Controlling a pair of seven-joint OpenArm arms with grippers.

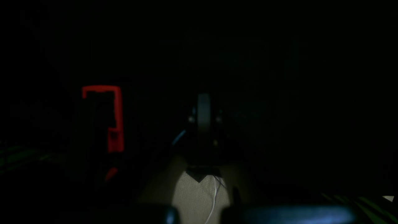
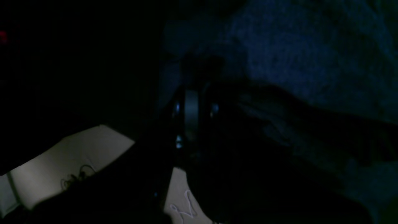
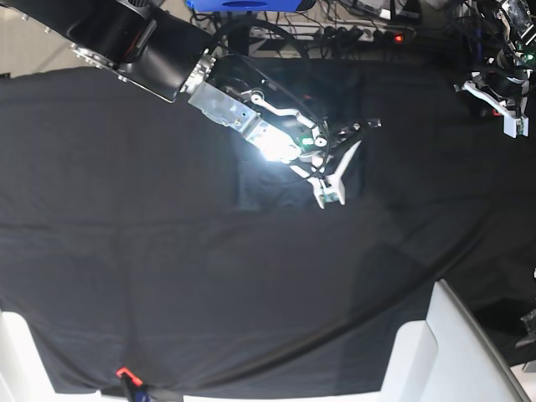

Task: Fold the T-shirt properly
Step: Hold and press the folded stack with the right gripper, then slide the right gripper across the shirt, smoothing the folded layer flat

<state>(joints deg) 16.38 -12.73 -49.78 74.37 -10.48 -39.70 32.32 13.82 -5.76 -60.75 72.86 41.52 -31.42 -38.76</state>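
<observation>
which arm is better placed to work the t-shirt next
Right, probably. Its pincer hangs right over the T-shirt mid-table, while the left pincer sits off at the far edge of the tablecloth.

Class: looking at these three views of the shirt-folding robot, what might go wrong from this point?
1. The T-shirt nearly matches the black tablecloth, so the right gripper, shut over the shirt, may pinch both layers.
2. The left gripper sits far at the table's edge, so a one-sided pull may bunch the shirt.
</observation>
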